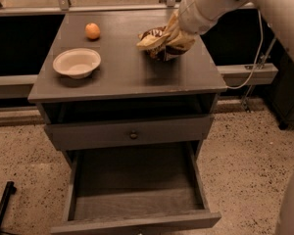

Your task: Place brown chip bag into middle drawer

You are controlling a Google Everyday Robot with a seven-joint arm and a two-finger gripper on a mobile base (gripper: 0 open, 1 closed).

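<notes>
The brown chip bag (pixel 156 39), dark brown with cream-yellow ends, is held at the right rear of the cabinet top. My gripper (pixel 172 37) comes in from the upper right on the white arm and is shut on the bag, holding it tilted, at or just above the surface. The middle drawer (pixel 137 180) is pulled out wide open at the bottom of the cabinet, with a bare grey floor, low side walls and a plain front board. It lies well below and in front of the gripper.
A white bowl (pixel 77 62) and an orange (pixel 92 31) sit on the left of the grey cabinet top (pixel 127 72). A shut drawer front with a small round knob (pixel 133 135) is above the open drawer. A cable hangs at the right. The floor is speckled.
</notes>
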